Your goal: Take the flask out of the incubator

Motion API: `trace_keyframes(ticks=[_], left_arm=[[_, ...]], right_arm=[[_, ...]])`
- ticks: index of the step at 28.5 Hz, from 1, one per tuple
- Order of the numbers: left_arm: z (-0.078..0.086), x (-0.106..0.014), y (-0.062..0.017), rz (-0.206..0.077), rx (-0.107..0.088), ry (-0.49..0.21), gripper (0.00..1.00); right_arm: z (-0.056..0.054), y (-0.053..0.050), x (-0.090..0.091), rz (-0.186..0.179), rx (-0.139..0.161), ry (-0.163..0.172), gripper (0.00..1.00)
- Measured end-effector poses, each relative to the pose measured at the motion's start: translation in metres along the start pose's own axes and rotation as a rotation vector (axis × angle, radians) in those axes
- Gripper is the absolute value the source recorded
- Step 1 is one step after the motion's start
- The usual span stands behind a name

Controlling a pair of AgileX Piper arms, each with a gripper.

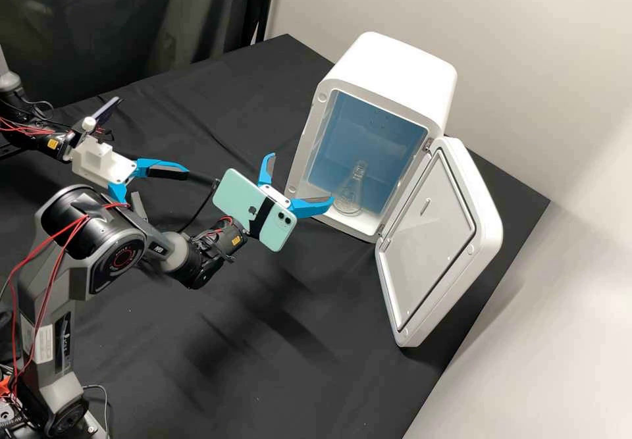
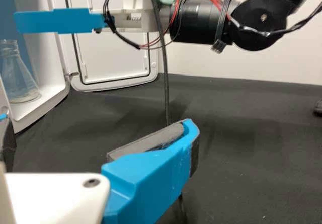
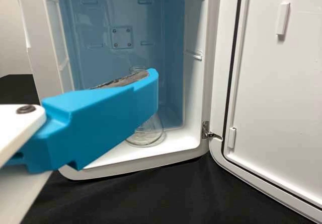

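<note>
Flask (image 1: 350, 190), clear glass, stands upright on the floor of the incubator (image 1: 395, 64) chamber, nr the front lip, nothing touching it. Incubator door (image 1: 434, 241) is swung fully open to one side. R gripper (image 1: 300, 180) hovers just in front of the opening, fingers spread wide & empty, one tip nr the flask. L gripper (image 1: 161, 185) is well back over the table (image 1: 263, 347), fingers also wide apart, holding nothing. Mint phone (image 1: 255, 210) strapped at R wrist.

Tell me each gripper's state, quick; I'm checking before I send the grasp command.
Left gripper: open, holding nothing.
Right gripper: open, empty, facing the open incubator; the flask stands inside, not gripped.
</note>
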Motion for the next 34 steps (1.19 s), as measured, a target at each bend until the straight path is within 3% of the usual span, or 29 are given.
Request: trace_keyframes(ticks=[8,14,16,19,26,34], left_arm=[[-0.008,-0.006,-0.0049,-0.034,0.007,0.017,1.00],[-0.017,-0.009,-0.0153,-0.081,0.008,0.043,1.00],[-0.023,-0.010,-0.0217,-0.109,0.007,0.060,1.00],[-0.029,-0.009,-0.0255,-0.125,0.004,0.081,1.00],[-0.045,-0.008,-0.0206,-0.103,-0.008,0.140,1.00],[-0.047,-0.008,-0.0197,-0.099,-0.009,0.146,1.00]], right_arm=[[-0.007,0.001,0.003,0.002,-0.005,0.030,1.00],[-0.012,0.002,0.004,0.013,-0.004,0.052,1.00],[-0.012,0.003,0.004,0.016,-0.004,0.055,1.00],[-0.014,0.002,0.005,0.014,-0.005,0.060,1.00],[-0.015,0.001,0.005,0.008,-0.007,0.066,1.00],[-0.016,0.001,0.005,0.009,-0.007,0.068,1.00]])
